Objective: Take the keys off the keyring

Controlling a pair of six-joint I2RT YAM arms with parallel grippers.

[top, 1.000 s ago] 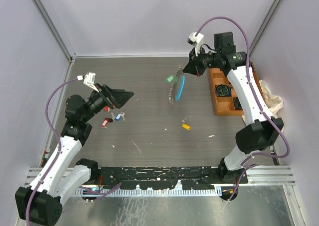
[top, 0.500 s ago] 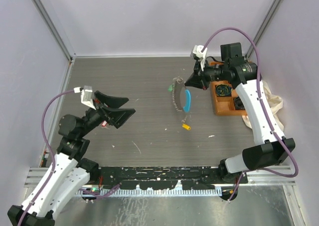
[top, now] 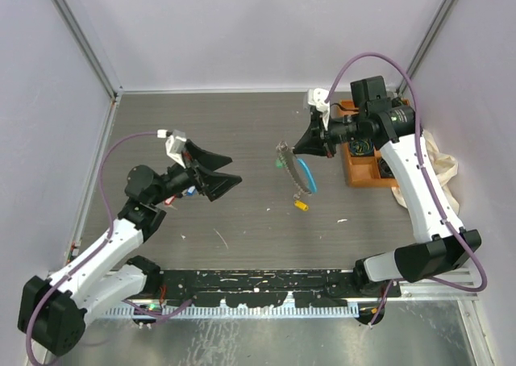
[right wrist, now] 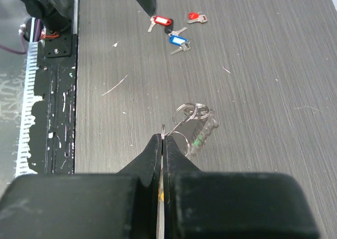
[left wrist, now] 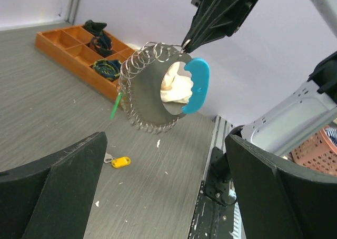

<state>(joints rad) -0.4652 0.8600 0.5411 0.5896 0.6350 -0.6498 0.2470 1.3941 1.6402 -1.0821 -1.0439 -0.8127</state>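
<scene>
My right gripper (top: 297, 149) is shut on a small split ring of the keyring (top: 290, 171) and holds it hanging above the table. In the left wrist view the keyring (left wrist: 151, 91) is a loop of wire coils with a light-blue plastic piece (left wrist: 196, 85) and a green key (left wrist: 116, 105) on it. In the right wrist view the shut tips (right wrist: 162, 137) pinch the ring (right wrist: 192, 112). My left gripper (top: 234, 169) is open and empty, left of the keyring and facing it. Red keys (right wrist: 160, 21) and a blue key (right wrist: 178, 40) lie on the table, as does a yellow key (top: 301, 205).
An orange compartment tray (top: 359, 158) with dark items stands at the right edge, also visible in the left wrist view (left wrist: 63, 43). A crumpled cloth (top: 439, 158) lies beyond it. A black rail (top: 258, 279) runs along the near edge. Small white scraps dot the table.
My left gripper has swung right toward the keyring, jaws still open. My right gripper has risen a little and shifted slightly with the keyring, which now hangs more edge-on.
</scene>
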